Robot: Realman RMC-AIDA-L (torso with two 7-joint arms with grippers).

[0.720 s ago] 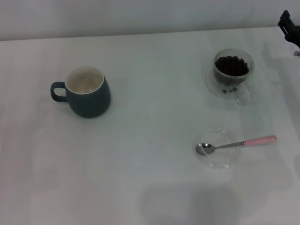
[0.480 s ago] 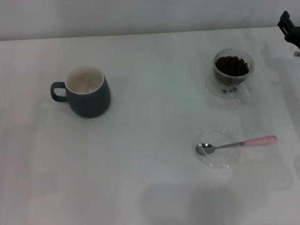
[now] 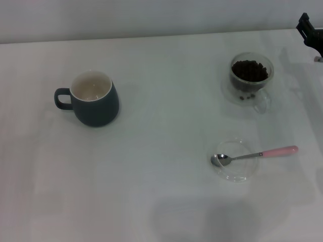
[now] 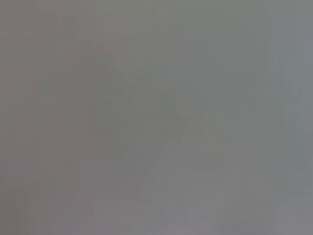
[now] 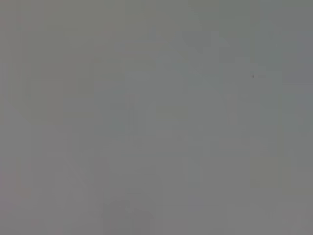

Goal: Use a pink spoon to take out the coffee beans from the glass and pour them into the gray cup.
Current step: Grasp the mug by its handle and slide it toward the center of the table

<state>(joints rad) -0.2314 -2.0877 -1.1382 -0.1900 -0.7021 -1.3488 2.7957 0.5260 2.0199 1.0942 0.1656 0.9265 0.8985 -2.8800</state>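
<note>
Right gripper (image 3: 312,34) peeks in beyond the glass (image 3: 251,80), its opening impossible to tell. Spoon (image 3: 255,155) lies untouched on the saucer (image 3: 235,172) nearside of the glass. Next: reach the pink handle.

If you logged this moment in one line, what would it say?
spoon untouched on saucer | beans in glass | mug empty | right gripper at edge

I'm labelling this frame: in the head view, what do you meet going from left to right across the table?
gray cup → clear saucer holding the pink spoon → glass of coffee beans → right gripper at the edge.
</note>
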